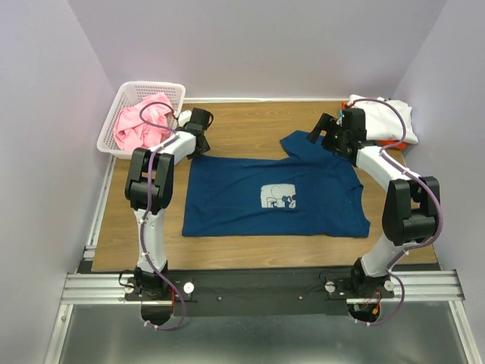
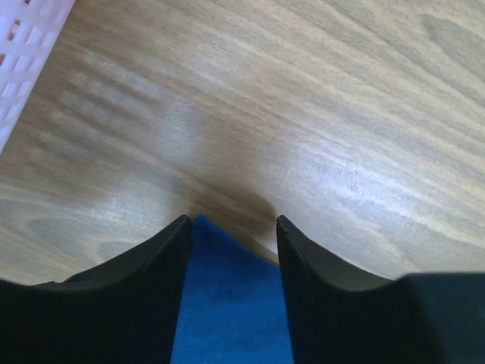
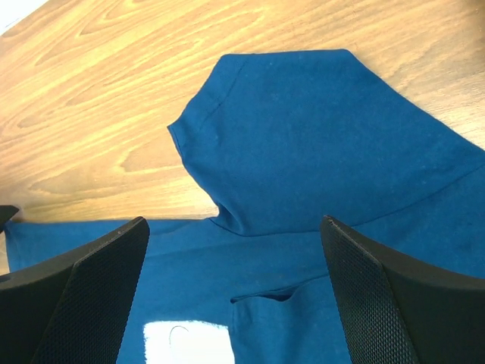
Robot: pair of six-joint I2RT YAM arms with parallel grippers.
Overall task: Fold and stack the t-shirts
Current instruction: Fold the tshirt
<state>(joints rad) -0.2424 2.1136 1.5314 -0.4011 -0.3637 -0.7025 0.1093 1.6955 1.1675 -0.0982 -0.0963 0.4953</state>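
The navy t-shirt [image 1: 227, 205] lies flat, its near side already folded in, in the middle of the wooden table [image 1: 250, 121], with its pale print [image 1: 278, 197] facing up. My left pincer [image 2: 231, 224] is down at the far left corner of the shirt. Its two fingers stand apart, with the blue tip of the corner between them, and they are not pinching it yet. My right pincer [image 3: 233, 224] hangs wide apart over the far right sleeve [image 3: 303, 129] and holds nothing.

I think the job now is to grab this far edge so that I can fold it over. To do it well, I should get a good bite of cloth, not just the very tip, or it may slip out. Both pincers should lift together so the shirt stays smooth.

Some things I cannot see well. My left view shows only a small bit of blue, so I cannot tell if a finger is under the cloth. The left sleeve is hidden. A pink t-shirt [image 1: 140, 125] sits bunched in the white basket [image 1: 178, 91]. A white t-shirt [image 1: 390, 114] lies at the far right, with something orange [image 1: 386, 142] under it that is too small to name.
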